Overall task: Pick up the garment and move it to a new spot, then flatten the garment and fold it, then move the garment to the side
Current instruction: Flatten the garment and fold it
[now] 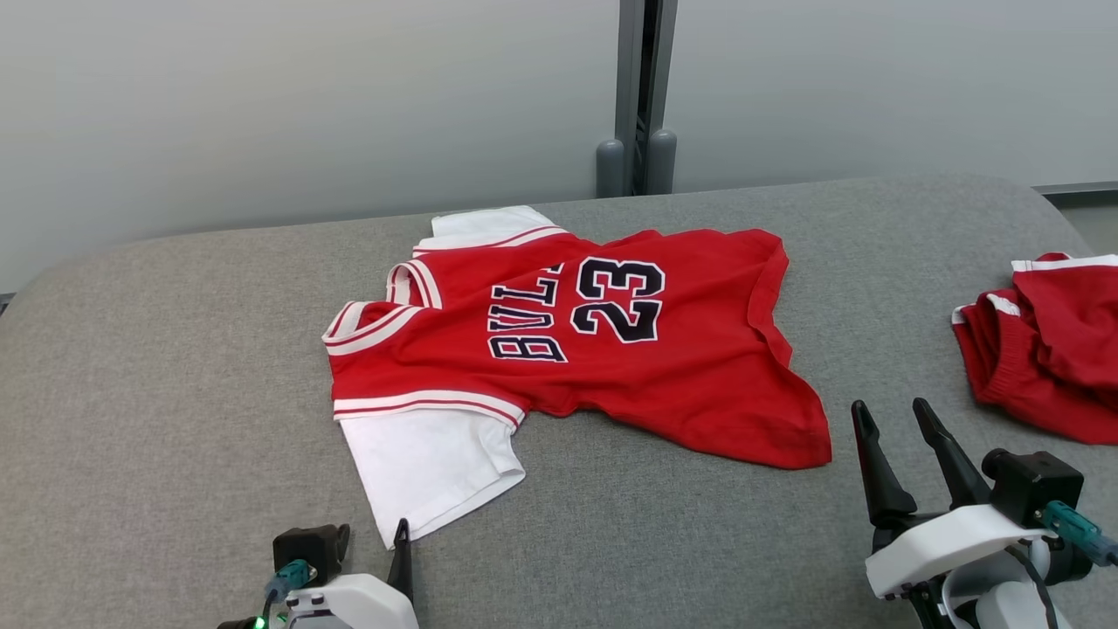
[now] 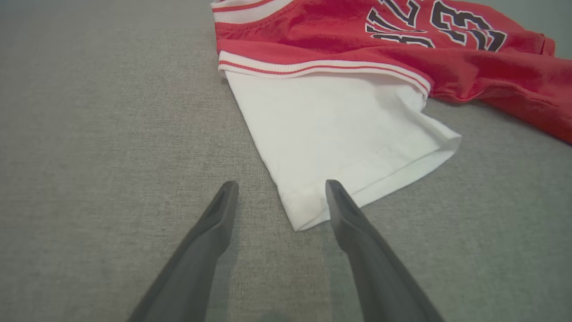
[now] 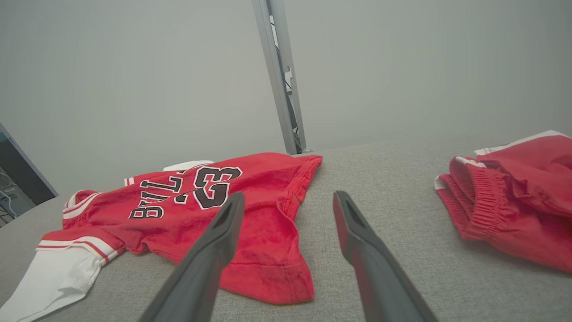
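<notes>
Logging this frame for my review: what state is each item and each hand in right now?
Jersey: lying front up, unfolded, hem rumpled, not held.
Shorts: bunched in a heap to the right, apart from the jersey.
Left hand: open, empty, fingertips at the corner of the white sleeve.
Right hand: open, empty, beside the jersey's hem corner.

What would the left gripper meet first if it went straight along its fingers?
The white sleeve of the red jersey: its near corner lies between the open left gripper fingertips. Height above the grey surface is unclear, so it may skim over the cloth.
</notes>
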Controlling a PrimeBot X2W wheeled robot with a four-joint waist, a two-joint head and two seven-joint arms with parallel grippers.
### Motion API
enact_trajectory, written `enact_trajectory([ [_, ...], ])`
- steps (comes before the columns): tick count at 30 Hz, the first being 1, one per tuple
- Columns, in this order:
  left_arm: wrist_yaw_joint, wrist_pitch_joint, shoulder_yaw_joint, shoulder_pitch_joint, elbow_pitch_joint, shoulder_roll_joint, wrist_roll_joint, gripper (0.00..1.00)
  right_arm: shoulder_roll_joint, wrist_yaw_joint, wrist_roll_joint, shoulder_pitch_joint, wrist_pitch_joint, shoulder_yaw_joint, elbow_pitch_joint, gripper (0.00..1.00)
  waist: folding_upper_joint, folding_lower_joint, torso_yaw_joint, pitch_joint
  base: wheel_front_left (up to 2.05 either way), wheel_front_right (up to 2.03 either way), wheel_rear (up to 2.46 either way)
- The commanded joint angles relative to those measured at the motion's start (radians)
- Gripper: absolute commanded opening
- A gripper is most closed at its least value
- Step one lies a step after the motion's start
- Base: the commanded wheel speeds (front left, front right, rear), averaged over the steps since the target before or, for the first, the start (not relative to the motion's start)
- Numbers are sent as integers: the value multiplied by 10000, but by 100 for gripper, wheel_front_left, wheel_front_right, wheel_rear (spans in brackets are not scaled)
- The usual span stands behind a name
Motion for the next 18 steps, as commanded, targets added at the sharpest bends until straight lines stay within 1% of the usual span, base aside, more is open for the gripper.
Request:
enact_trajectory([
  [1,-91,32,-64,-169,113,32,-75,100,-31,0,28,-18,-52,-4,19,100,-1,0,-21,5,0,0,0],
  [6,-278,154,-414,-345,452,30,-593,100,-43,0,53,-78,-52,78,72,100,-1,0,-118,34,0,0,0],
  [18,-52,-10,-1024,-841,1129,28,-1631,100,-80,0,81,-204,-52,125,65,100,-1,0,-286,236,0,0,0],
])
